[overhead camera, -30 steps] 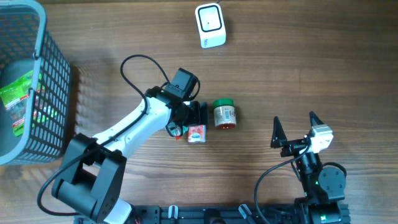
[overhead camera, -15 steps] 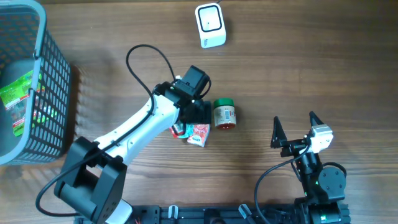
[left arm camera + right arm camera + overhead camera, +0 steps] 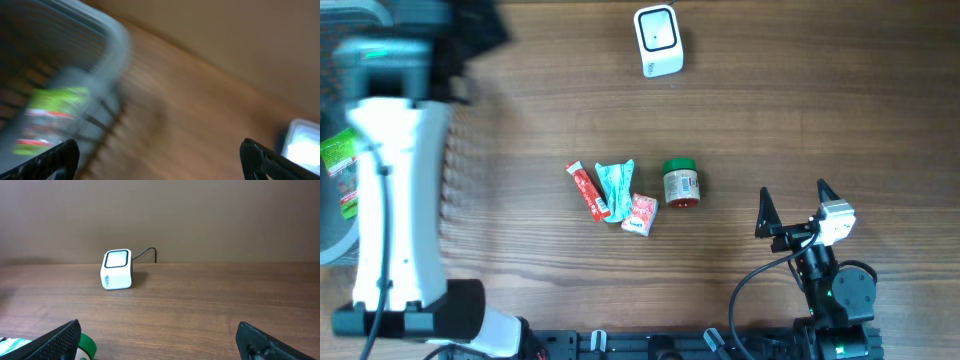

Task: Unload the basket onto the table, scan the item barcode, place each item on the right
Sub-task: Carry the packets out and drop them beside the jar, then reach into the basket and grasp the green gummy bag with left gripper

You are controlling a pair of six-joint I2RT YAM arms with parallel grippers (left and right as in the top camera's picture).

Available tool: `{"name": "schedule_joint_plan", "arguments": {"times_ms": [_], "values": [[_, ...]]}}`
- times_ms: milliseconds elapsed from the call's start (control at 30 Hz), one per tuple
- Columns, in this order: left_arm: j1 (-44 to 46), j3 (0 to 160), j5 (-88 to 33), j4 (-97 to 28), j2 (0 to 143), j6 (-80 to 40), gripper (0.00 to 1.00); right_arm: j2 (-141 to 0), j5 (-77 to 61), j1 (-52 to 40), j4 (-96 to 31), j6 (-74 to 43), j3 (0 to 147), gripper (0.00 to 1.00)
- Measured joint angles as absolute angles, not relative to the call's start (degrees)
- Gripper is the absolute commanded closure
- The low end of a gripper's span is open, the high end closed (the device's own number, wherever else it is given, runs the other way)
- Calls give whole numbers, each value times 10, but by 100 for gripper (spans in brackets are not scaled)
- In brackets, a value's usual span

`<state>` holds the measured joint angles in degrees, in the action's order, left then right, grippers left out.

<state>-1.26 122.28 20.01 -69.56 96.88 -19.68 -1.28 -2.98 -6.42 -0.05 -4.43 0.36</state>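
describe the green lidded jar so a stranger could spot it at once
Find the white box-shaped barcode scanner at the far edge of the brown wooden table; nearer the robot, mid-table, lies a cluster of four small items. The small green-lidded jar is the rightmost, the only round one beside a flat red stick packet, crumpled teal wrapper and small red carton.

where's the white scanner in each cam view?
Overhead: scanner at top centre.
Left wrist: scanner at the right edge, heavily blurred.
Right wrist: scanner left of centre, cable behind it.
Shared landmark: green-lidded jar, mid-table overhead, bottom left in right wrist; not in left wrist.
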Motion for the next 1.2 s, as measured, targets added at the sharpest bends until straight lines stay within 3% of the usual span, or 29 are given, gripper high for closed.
{"name": "schedule_joint_plan", "arguments": {"times_ms": [167,333,700,967,1000,1033,1067,1200], "values": [[-228,1230,208,-686,977,-176,0,-13,-30,-64,0,-44,4,0],[-342,1231,157,-708,1027,-143,0,-13,-30,-64,-1,-44,4,0],[-375,1195,73,-754,1239,-25,0,-13,-30,-64,-1,-44,4,0],[-374,1069,50,-638,1293,27,0,-13,-30,-64,-1,-44,4,0],[-372,1060,53,-626,1290,27,9,-13,-30,-64,-1,-44,4,0],[-371,1044,56,-609,1283,28,62,-13,-30,-64,-1,-44,4,0],[-371,1026,63,-592,1275,32,96,-13,-30,-64,-1,-44,4,0],[-374,1017,68,-601,1264,38,96,-13,-30,-64,0,-44,4,0]]}}
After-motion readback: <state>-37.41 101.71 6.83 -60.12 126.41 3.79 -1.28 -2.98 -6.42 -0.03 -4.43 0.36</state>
